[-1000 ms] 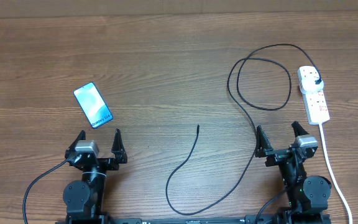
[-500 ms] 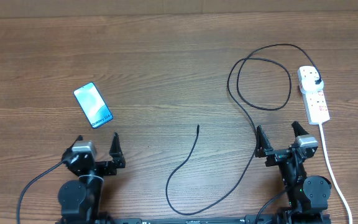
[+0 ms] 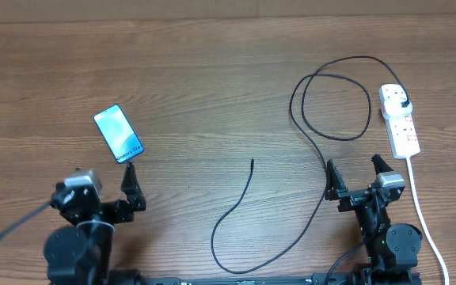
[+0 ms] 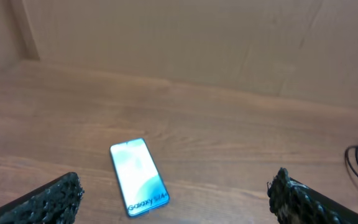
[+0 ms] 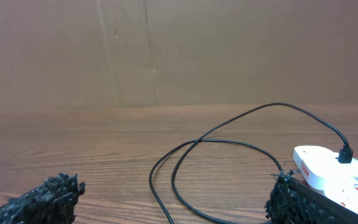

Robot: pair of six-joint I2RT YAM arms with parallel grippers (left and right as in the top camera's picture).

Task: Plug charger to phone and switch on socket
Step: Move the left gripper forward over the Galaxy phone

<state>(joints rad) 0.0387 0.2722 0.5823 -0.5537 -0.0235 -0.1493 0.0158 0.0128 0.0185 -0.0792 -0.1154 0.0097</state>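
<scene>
At ten o'clock on the tabletop (image 3: 212, 79), the Galaxy S24 phone (image 3: 119, 134) is faced by the spread left gripper (image 3: 105, 198), seemingly for grasping; the charger tip (image 3: 252, 161) is seen loose at centre.

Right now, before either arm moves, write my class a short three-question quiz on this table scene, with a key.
1. True or false: the plug of the charger sits in the socket.
2. Fill in: the jaws of the right gripper stand ___.
3. Which lies nearest the phone? A) the left gripper B) the right gripper C) the socket
Key: 1 true; 2 open; 3 A.
</scene>
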